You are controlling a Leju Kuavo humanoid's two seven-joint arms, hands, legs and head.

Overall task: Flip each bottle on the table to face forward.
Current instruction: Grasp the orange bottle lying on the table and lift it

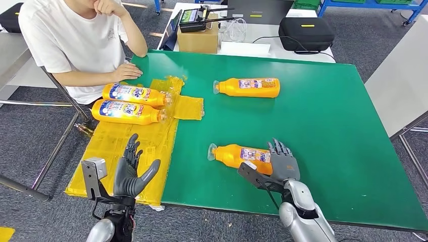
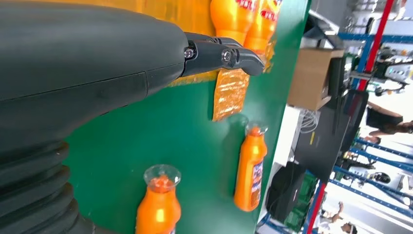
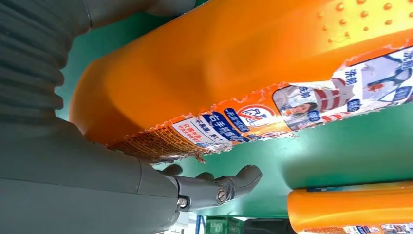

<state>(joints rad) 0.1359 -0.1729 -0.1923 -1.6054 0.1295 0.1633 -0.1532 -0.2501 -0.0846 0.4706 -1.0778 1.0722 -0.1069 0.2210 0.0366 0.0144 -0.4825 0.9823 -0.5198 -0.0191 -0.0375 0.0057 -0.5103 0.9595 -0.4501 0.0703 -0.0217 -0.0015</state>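
Right hand lies over the base end of the nearest bottle, fingers laid across it; whether they truly clamp it is hard to tell, since the hand hides that end in the head view and the right wrist view shows the orange body pressed close with its torn label. That bottle lies on its side on the green table, cap toward 9 o'clock, near the front edge. At 12 o'clock from it, well apart, a second bottle lies the same way with bare green all round. At 10 o'clock two more bottles lie side by side on the yellow sheet (crinkled, overhanging the table's left edge), just beside a seated person's hand. Left hand hovers over that sheet at 9 o'clock, fingers spread, holding nothing. Open green runs toward 3 o'clock.
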